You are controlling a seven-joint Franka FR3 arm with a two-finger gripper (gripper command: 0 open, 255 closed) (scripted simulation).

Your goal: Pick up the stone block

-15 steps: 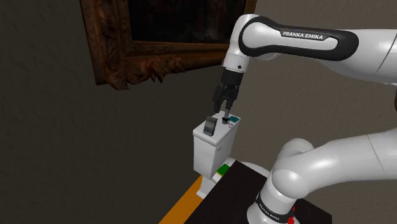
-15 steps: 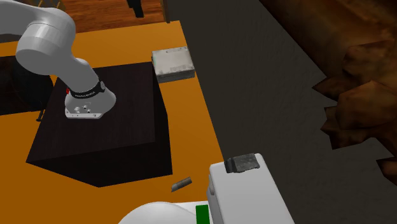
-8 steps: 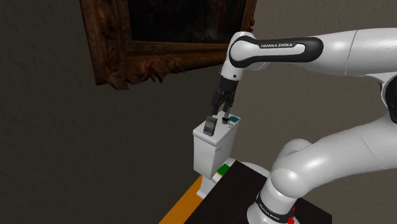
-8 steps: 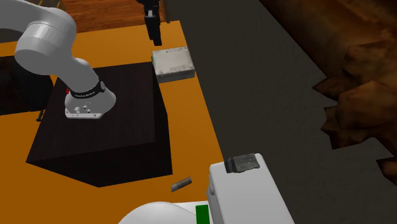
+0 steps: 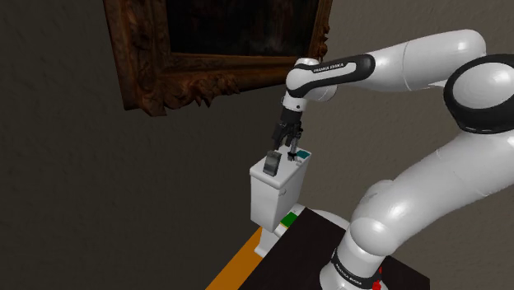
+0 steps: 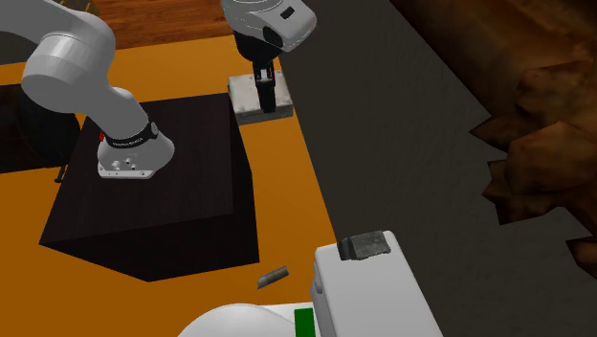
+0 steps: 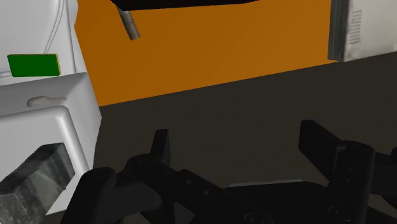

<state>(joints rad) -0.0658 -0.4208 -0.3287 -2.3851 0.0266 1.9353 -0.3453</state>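
A dark grey wall is running beside a strip of orange surface (image 6: 287, 182), and a heavy carved picture frame (image 5: 198, 78) is hanging on it. The black stand (image 6: 163, 201) is sitting on the orange strip with the white arm rising from it.

The stone block (image 5: 271, 164) is lying on the top of a white box (image 5: 276, 196), at its corner. It is looking like a small, rough-faced slab, mottled dark and mid grey, with uneven edges (image 6: 366, 246). In the wrist view it (image 7: 32, 175) is resting on the flat top of the white box (image 7: 60, 121), off to the outside of one finger and not between the two.

The tool (image 5: 288, 150) only lines up with the box top in the shoulder view, still well away from the block. Its fingers are standing well apart (image 7: 238, 143), clasping nothing.

A flat grey box (image 6: 247, 96) and a small grey cylinder (image 6: 272, 277) are lying on the orange strip.
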